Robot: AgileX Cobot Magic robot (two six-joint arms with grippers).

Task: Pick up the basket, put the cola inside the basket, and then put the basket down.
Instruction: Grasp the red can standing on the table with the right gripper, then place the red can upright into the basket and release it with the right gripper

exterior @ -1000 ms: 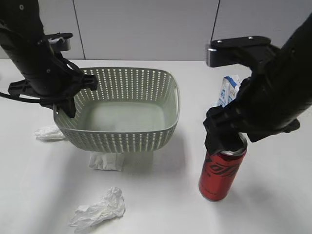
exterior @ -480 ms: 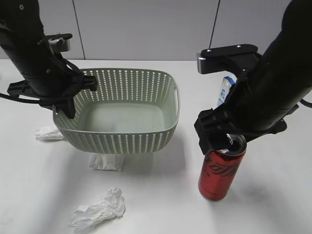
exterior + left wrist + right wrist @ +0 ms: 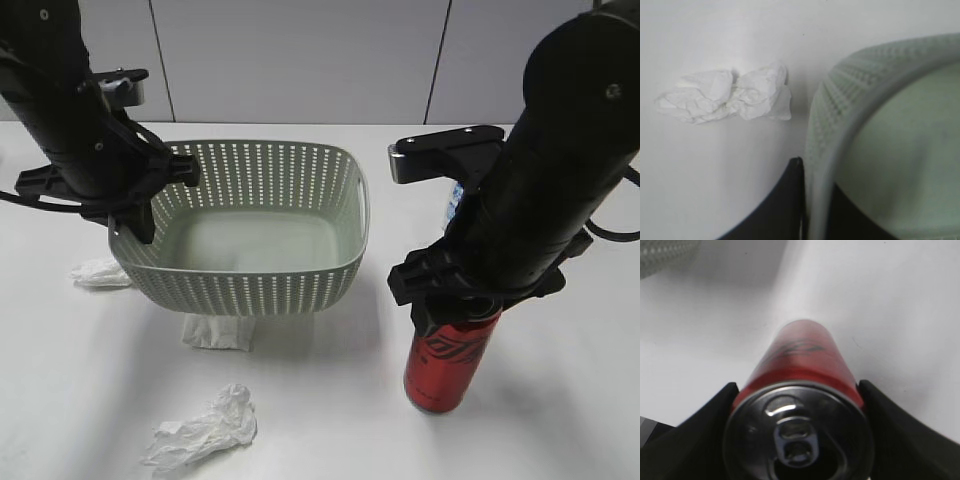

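Note:
The pale green basket [image 3: 300, 268] is held by its left wall, with its shadow on the table below it. My left gripper [image 3: 135, 215] is shut on that wall; in the left wrist view the black fingers [image 3: 815, 175] pinch the basket rim [image 3: 840, 100]. The red cola can [image 3: 448, 365] stands upright to the right of the basket. My right gripper [image 3: 455, 305] is over its top. In the right wrist view both fingers [image 3: 797, 390] press against the sides of the cola [image 3: 800, 352] just below its silver lid.
A crumpled tissue [image 3: 200, 430] lies at the front left, another [image 3: 100, 270] lies left of the basket, also in the left wrist view [image 3: 725, 97], and one [image 3: 215, 332] lies under the basket. A white-and-blue carton [image 3: 455, 200] is mostly hidden behind my right arm.
My right gripper has come down and leftward over the can's top, and its fingers now flank the can. The left arm and basket have not moved.

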